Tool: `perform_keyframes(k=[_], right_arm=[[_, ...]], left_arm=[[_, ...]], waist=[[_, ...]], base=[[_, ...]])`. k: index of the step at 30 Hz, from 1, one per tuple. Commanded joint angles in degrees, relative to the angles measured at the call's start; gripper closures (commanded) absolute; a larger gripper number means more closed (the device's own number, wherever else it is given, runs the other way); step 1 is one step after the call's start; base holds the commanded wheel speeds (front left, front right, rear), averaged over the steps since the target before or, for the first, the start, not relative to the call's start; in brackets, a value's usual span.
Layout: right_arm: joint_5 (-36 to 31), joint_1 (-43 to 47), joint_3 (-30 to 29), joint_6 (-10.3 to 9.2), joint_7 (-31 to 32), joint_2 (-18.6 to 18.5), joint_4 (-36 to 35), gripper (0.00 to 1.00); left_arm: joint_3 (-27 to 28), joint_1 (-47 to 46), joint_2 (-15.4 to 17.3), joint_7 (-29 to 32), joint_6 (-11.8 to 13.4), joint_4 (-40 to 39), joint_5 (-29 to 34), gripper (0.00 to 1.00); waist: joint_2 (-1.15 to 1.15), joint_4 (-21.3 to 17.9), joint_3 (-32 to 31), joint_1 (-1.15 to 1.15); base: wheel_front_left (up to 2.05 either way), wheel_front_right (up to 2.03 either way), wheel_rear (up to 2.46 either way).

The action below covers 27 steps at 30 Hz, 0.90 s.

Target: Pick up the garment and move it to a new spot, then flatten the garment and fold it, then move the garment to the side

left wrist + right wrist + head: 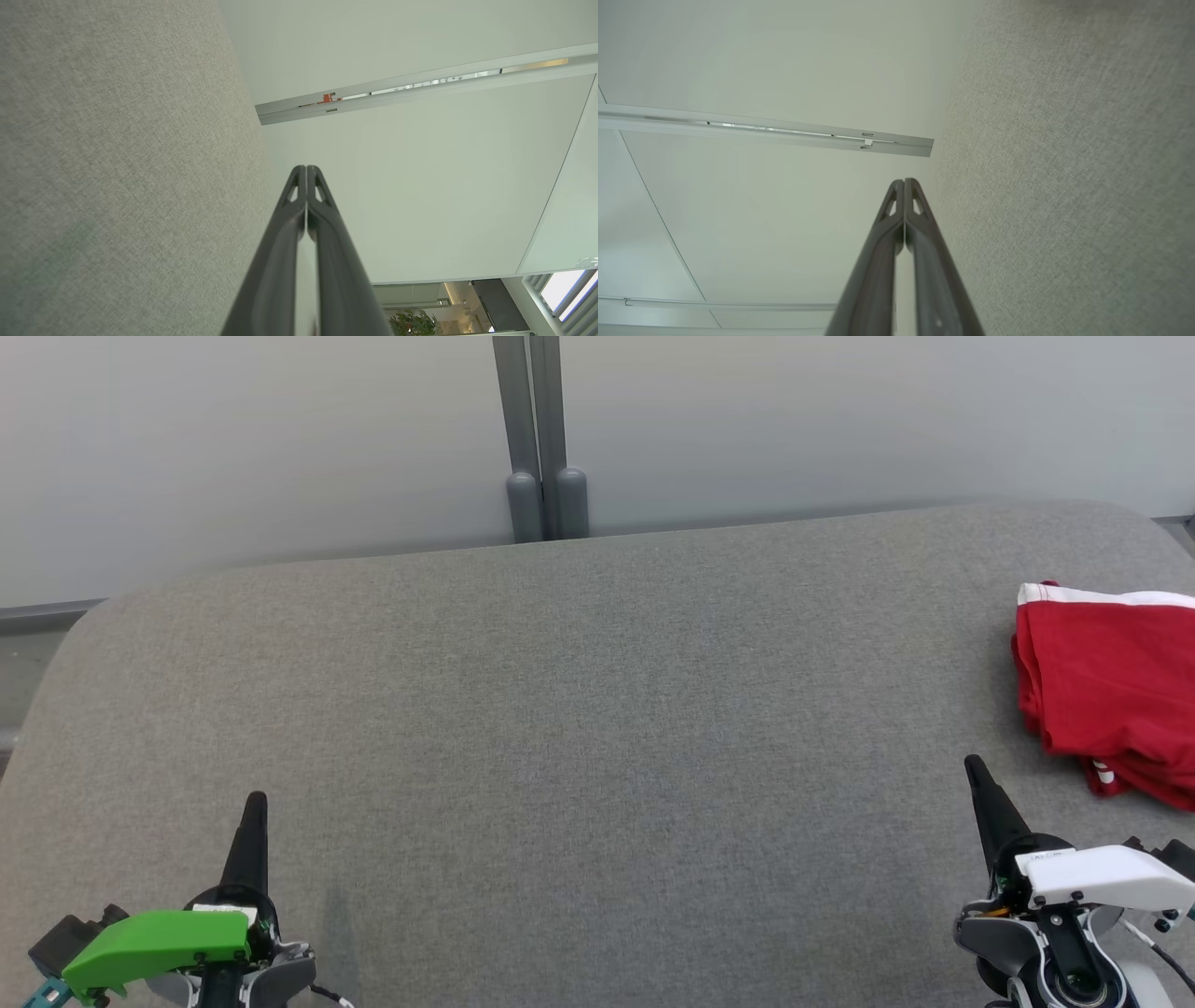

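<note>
One red garment (1111, 686) lies at the right edge of one grey surface (579, 728). Two grippers show near its front edge: left gripper (255, 801) and right gripper (975, 765), each with fingers pressed together, holding nothing.

The red cloth garment with white trim (1111, 695) runs off the head view's right edge, so its far side is out of sight. The grey fabric-covered surface (597, 709) is cropped left, right and below. In the left wrist view, a tiny orange-red thing (329, 98) sits on the pale wall rail (420, 88), too small to identify.
</note>
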Motion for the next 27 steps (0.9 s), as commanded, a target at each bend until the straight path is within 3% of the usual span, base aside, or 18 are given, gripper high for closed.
perform_keyframes(k=[1, 27], right_arm=[[1.5, -1.0, -0.2, 0.04, 0.4, -0.3, 0.0, 1.0], [10.8, -2.2, -0.4, 0.04, 2.7, -0.3, 0.5, 1.0]], left_arm=[[0.4, -1.4, 0.4, 0.4, -0.3, -0.1, -1.4, 1.0], [1.0, -3.1, 0.4, 2.7, -0.9, 0.1, -9.3, 1.0]], waist=[[0.0, 0.0, 0.0, 0.0], [0.0, 0.6, 0.5, 0.0]], base=[[0.0, 0.0, 0.0], [0.0, 0.0, 0.0]])
